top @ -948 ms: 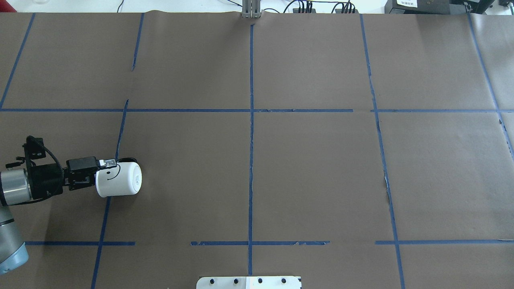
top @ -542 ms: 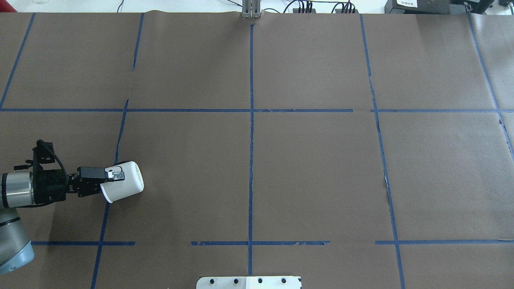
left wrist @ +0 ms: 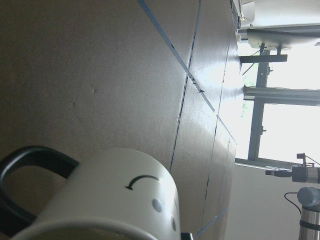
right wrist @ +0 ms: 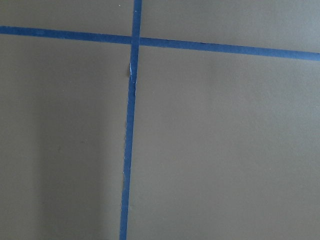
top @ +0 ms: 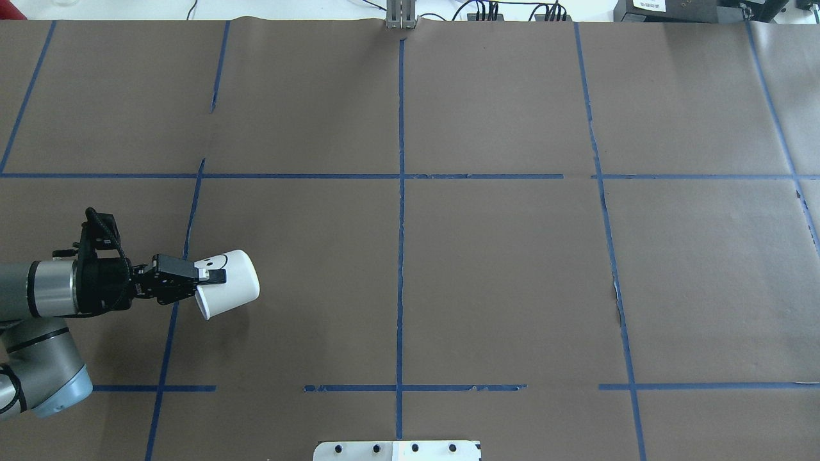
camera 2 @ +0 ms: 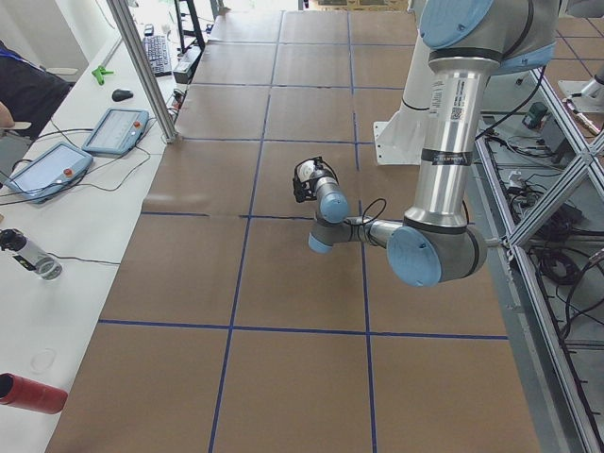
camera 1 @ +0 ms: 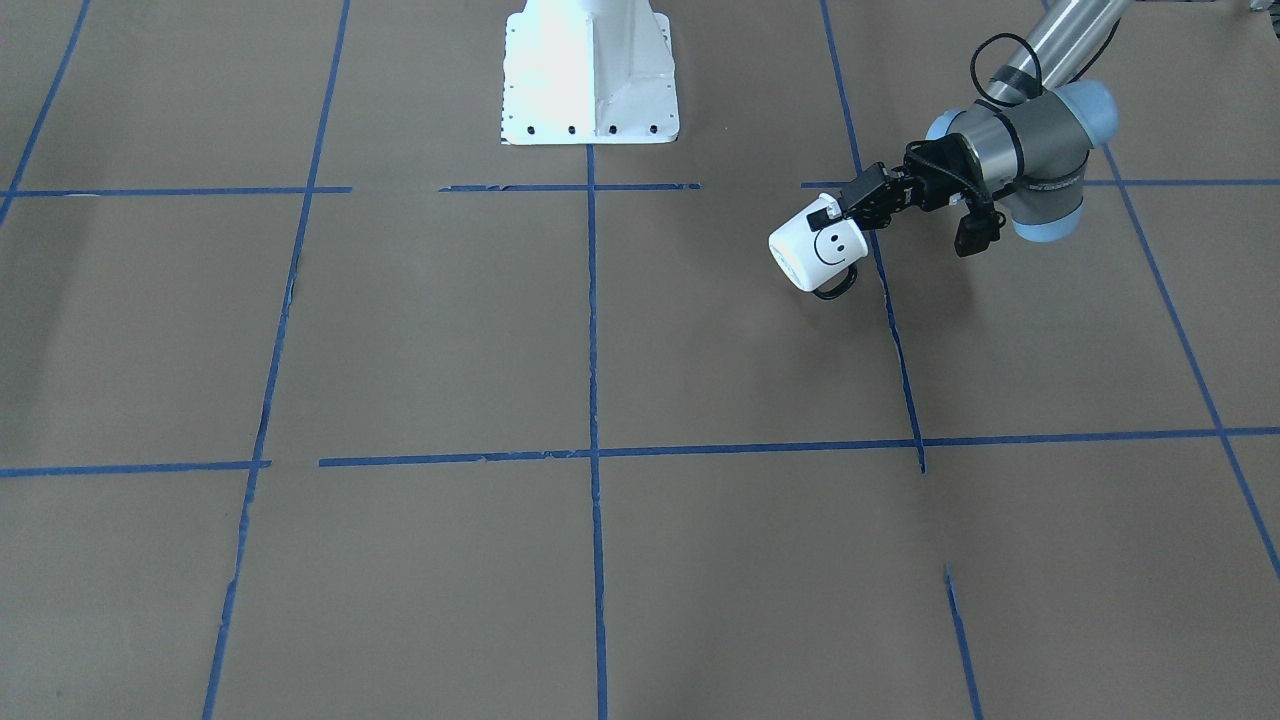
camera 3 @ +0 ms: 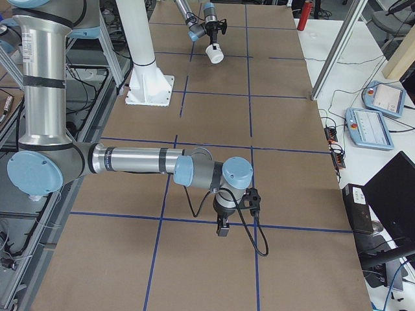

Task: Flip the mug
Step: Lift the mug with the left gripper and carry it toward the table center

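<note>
Brown paper covers the whole bench [top: 500, 269], marked off into a grid by strips of blue tape [top: 400, 256]. One white base plate [camera 1: 590, 80] is bolted at the robot's edge of the bench and serves as the reference for everything else.

Two arms are at work. The right arm [camera 3: 130, 159] stretches out over the bench, well to the robot's right of the base plate. The left arm [top: 45, 301] reaches in on the other side of the base plate, its wrist lying nearly level.

One mug [top: 230, 282] is on view, white, well off to the robot's left of the base plate and a little farther out across the bench. It is tipped onto its side, with its mouth toward the arm and its flat bottom pointing away. It is held clear of the paper. Its one black handle [camera 1: 832, 287] is on the side turned away from the base plate. Its single black smiley face [camera 1: 832, 246] has two dots and one curve.

The left end effector [top: 208, 276] is clamped on the mug's rim, with one finger [top: 216, 276] lying along the outer wall. The right end effector [camera 3: 222, 228] hangs pointing down near a tape line, far from the base plate. I cannot tell how its jaws stand.
</note>
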{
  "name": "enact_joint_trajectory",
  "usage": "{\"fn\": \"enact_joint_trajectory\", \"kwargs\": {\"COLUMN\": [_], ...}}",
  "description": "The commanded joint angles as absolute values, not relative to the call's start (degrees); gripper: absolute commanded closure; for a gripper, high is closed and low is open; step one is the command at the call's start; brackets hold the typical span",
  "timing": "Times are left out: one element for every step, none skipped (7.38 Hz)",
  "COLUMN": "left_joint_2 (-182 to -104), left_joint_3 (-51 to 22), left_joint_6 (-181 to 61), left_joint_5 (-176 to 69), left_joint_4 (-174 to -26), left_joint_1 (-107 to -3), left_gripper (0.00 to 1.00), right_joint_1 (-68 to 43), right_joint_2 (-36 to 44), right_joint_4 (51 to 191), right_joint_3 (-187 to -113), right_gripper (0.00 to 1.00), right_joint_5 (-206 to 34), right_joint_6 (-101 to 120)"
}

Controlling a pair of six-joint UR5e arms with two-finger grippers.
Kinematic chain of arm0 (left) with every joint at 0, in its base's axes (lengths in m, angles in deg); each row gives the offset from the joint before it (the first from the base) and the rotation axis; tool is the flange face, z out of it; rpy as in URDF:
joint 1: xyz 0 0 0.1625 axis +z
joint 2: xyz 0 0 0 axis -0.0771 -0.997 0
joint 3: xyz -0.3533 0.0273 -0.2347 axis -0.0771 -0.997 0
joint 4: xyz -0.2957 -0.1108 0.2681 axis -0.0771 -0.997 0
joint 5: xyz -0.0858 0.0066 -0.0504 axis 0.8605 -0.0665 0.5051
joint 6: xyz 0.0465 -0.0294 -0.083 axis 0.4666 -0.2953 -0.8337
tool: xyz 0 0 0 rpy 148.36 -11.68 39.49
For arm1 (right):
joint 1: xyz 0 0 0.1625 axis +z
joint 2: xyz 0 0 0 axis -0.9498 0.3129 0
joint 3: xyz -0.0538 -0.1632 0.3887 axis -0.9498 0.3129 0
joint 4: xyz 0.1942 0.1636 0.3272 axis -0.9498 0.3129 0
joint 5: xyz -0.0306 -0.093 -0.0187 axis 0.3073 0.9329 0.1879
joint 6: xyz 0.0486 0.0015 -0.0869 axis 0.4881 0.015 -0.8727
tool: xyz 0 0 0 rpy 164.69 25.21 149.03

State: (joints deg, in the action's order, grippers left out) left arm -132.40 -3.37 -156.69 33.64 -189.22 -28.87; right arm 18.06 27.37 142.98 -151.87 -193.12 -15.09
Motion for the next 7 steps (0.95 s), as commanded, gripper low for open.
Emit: {"fn": "enact_joint_trajectory", "kwargs": {"left_joint_2": [-138.78,-141.95,-146.59,-152.64,-159.14,-166.08,-171.54], "left_joint_3": [-4.64,-6.65,-7.97,-7.99,-8.07,-8.34,-7.64], "left_joint_6": [-156.51,-156.16,-155.46,-154.59,-154.58,-153.97,-153.70], "left_joint_5": [37.97,41.92,45.09,45.65,45.74,45.83,47.31], "left_joint_4": [-174.74,-164.10,-150.16,-136.45,-122.56,-107.37,-99.04], "left_joint_1": [-32.30,-34.41,-35.99,-36.10,-35.92,-35.75,-35.31], "left_gripper": [1.00,1.00,1.00,1.00,1.00,1.00,1.00], "right_joint_1": [18.06,18.06,18.06,18.06,18.15,18.06,18.06], "right_joint_2": [27.37,27.37,27.37,27.37,27.37,27.37,27.37], "right_joint_4": [142.98,142.98,142.98,142.98,142.98,142.98,142.98], "right_joint_3": [-151.87,-151.87,-151.87,-151.87,-151.87,-151.87,-151.87], "right_gripper": [0.00,0.00,0.00,0.00,0.00,0.00,0.00], "right_joint_5": [-193.11,-193.11,-193.11,-193.11,-193.11,-193.11,-193.11], "right_joint_6": [-15.09,-15.09,-15.09,-15.09,-15.09,-15.09,-15.09]}}
